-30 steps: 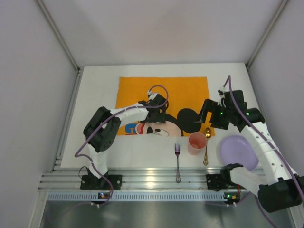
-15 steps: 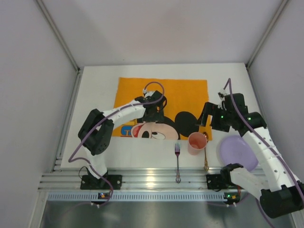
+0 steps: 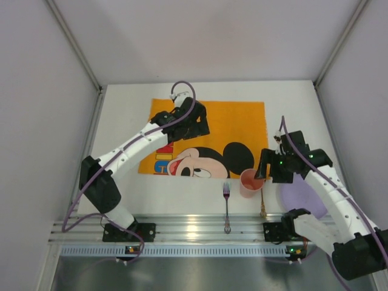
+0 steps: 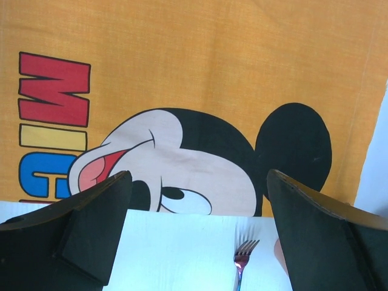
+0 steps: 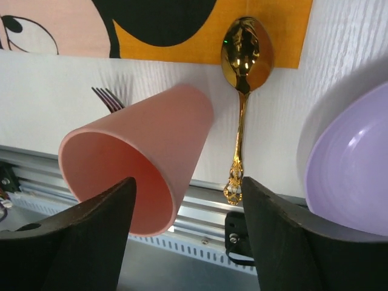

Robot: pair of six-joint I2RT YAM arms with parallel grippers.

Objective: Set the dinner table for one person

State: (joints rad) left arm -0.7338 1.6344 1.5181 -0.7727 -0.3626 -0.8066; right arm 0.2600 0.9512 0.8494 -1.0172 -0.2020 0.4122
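two arms: left arm (image 3: 130, 145) stretched over placemat (image 3: 242, 118), right fingers (image 5: 79, 242) straddling cup (image 5: 145, 145).

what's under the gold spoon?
The gold spoon has its bowl overlapping the orange placemat at its near edge; the handle lies on the white dinner table. The cloth directly beneath the bowl is hidden.

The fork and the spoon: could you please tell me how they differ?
The fork looks purplish; the spoon is shiny gold with an ornate handle end. The fork lies left of the cup, the spoon right of it. The fork lies partly on bare table, tines short of the placemat; the spoon's bowl overlaps the placemat's edge. Both lie flat, handles toward the arms' bases.
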